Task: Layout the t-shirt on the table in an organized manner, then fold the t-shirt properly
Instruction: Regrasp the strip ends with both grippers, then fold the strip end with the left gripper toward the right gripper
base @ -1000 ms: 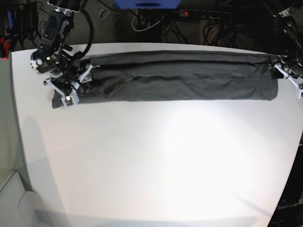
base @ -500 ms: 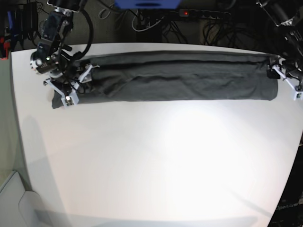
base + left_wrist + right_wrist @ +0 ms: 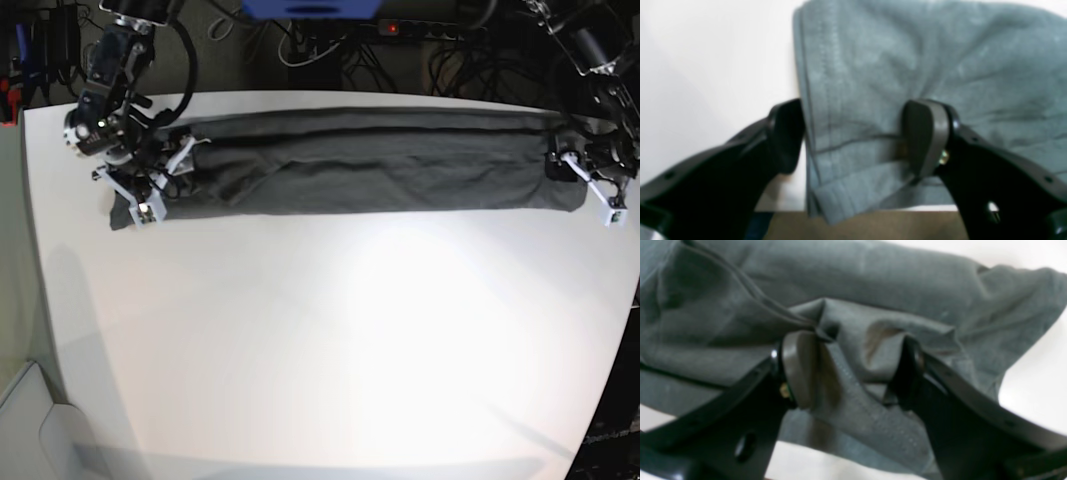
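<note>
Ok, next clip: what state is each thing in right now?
t-shirt: folded into a long narrow band, flat along the far side of the table.
table: white, bare in front of the shirt.
left claw: open, straddling the shirt's hemmed end.
right claw: open, cloth bunched between its fingers.

Both arms are black, jointed and bulky, with dark cables looping off the upper links, and each carries a white bracket near its tip. The right end effector (image 3: 853, 370) has matte black fingers (image 3: 796, 373) with rounded grey-brown pads and a brass-coloured screw by one pad (small holes pierce the shanks). The left end effector (image 3: 853, 136) is built alike, black with one grey pad.
</note>
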